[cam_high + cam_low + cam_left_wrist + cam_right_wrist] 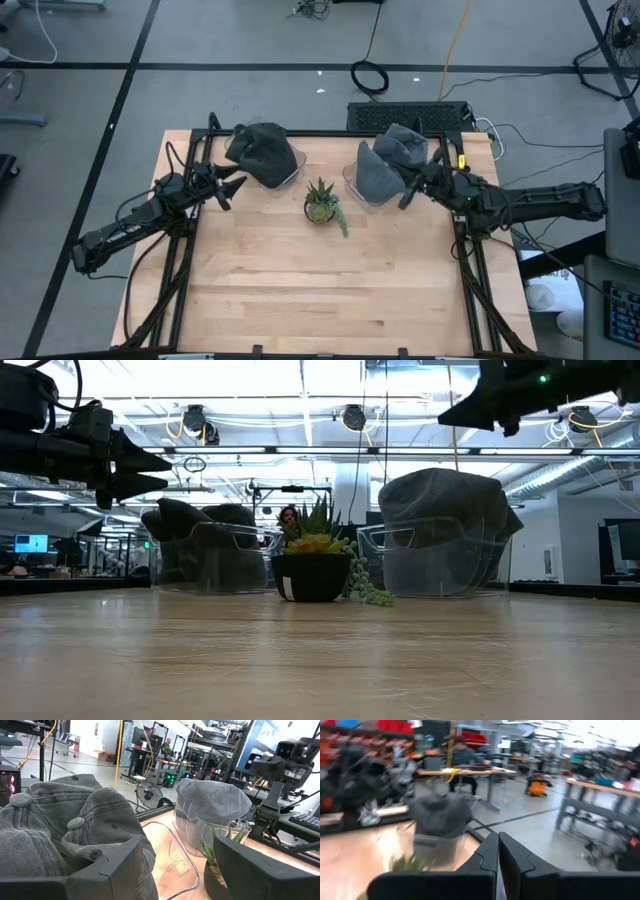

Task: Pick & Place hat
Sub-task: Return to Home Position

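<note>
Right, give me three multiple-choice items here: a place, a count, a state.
1. The plant stands: A between the left bin and the right bin; B on the floor; C on a cap.
2. Bins on the table: A one; B two; C four.
3. The left gripper is: A open; B shut on a cap; C shut on the plant.
1 A: the high view shows it between them. 2 B: two clear bins stand at the far edge. 3 A: its fingers stand wide apart in the left wrist view. The right gripper hangs shut by the right bin.
</note>
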